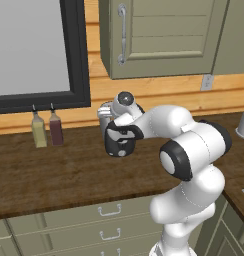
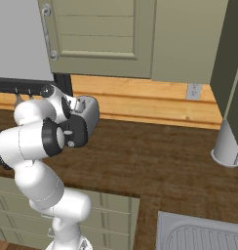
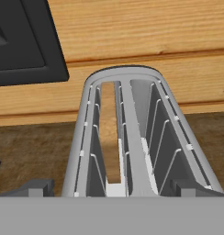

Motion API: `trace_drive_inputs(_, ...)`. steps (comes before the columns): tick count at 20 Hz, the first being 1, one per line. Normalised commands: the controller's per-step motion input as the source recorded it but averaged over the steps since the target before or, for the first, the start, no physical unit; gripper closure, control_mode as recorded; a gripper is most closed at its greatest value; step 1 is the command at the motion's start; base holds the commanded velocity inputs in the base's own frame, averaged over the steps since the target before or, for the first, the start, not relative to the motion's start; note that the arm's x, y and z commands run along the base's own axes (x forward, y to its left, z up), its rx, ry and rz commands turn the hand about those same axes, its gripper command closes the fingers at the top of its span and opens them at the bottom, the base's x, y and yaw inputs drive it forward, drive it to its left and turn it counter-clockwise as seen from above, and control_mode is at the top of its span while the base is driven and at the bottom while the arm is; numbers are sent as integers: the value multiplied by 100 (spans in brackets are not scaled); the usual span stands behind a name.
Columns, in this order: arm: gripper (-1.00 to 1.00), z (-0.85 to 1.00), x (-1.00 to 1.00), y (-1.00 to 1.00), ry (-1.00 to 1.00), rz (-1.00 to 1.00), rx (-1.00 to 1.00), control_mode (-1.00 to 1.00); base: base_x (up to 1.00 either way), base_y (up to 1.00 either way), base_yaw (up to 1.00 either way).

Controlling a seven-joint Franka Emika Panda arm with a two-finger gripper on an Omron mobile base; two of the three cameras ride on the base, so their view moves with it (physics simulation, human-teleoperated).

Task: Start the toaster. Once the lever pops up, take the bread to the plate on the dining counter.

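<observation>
**End effector poised over the toaster, jaws apart**

The toaster stands on the dark wooden surface against the wood-panelled wall, largely hidden behind the arm in the left base view. The end effector hangs just above its top, jaws spread wide and gripping nothing. In the hand view the bread sits upright in the left slot. Two slim bottles stand close together, to the toaster's left.

Kitchen, wood counter, olive cabinets, sink
</observation>
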Motion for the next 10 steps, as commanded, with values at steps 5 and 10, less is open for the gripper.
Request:
trace_drive_inputs(5,-100,0,0,0,0,0,0,-100,0,0,0)
trace_drive_inputs(10,-100,0,0,0,0,0,0,-100,0,0,0)
